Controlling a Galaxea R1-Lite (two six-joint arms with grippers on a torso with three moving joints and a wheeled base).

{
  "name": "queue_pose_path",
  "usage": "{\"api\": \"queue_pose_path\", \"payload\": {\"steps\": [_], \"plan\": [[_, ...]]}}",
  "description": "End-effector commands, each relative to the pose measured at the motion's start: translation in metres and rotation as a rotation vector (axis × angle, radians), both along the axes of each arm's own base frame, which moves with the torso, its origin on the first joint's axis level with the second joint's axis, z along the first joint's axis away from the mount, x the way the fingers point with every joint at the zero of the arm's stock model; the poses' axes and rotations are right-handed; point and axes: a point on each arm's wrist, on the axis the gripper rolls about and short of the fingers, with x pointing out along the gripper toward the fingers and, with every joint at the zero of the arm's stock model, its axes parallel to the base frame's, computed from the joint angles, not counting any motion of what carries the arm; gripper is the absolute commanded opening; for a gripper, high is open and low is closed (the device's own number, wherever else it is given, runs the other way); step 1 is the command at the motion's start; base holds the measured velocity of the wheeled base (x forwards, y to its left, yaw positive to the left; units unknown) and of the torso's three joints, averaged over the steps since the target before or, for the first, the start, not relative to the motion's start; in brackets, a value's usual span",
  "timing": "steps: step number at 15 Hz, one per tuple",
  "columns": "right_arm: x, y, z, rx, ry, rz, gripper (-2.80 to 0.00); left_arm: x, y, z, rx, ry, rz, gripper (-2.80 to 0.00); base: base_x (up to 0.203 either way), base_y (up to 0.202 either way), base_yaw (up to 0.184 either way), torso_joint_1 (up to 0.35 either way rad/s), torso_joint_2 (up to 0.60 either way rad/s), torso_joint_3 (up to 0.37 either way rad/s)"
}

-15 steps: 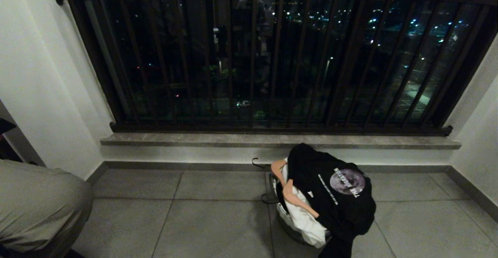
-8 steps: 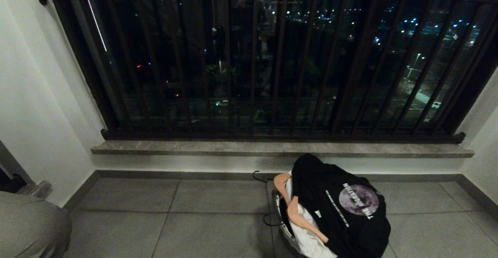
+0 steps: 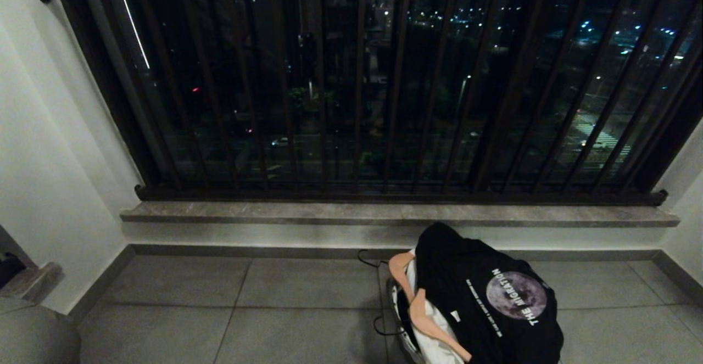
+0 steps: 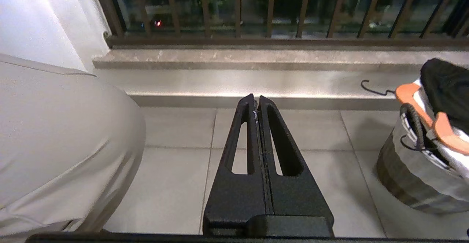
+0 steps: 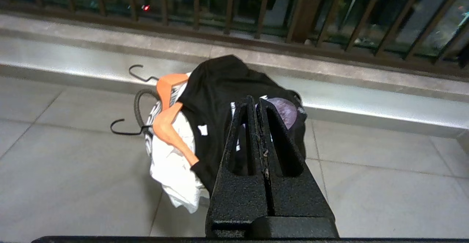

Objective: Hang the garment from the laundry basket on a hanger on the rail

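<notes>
Early going: the laundry basket [image 4: 414, 180] sits on the floor near the stone ledge [image 3: 395, 213], a black T-shirt [image 3: 483, 292] heaped over its rim beside two orange hangers [image 5: 170, 120]. Left gripper [image 4: 255, 102] and right gripper [image 5: 255, 103] hang back, jaws pressed together, empty. Next call: approach, open, reach for the shirt.

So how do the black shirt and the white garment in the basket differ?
The black shirt carries a round moon print; the white garment shows none. The black shirt drapes over the top of the basket; the white garment spills down its side beneath two orange hangers. Both are crumpled, neither hung.
</notes>
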Motion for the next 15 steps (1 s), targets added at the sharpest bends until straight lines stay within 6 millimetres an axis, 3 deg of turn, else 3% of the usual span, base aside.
{"api": "queue_pose_path", "payload": {"steps": [1, 15], "plan": [[0.0, 0.0, 0.0, -0.001, -0.001, 0.001, -2.8, 0.0006, 0.0, -0.0021, -0.001, 0.008, 0.001, -2.8, 0.0, 0.0, 0.0, 0.002, 0.0, -0.149], [-0.0001, 0.0, 0.0003, -0.002, -0.001, 0.001, -2.8, 0.0005, 0.0, -0.0019, 0.001, 0.008, 0.001, -2.8, 0.0, 0.0, 0.0, 0.003, 0.0, -0.194]]}}
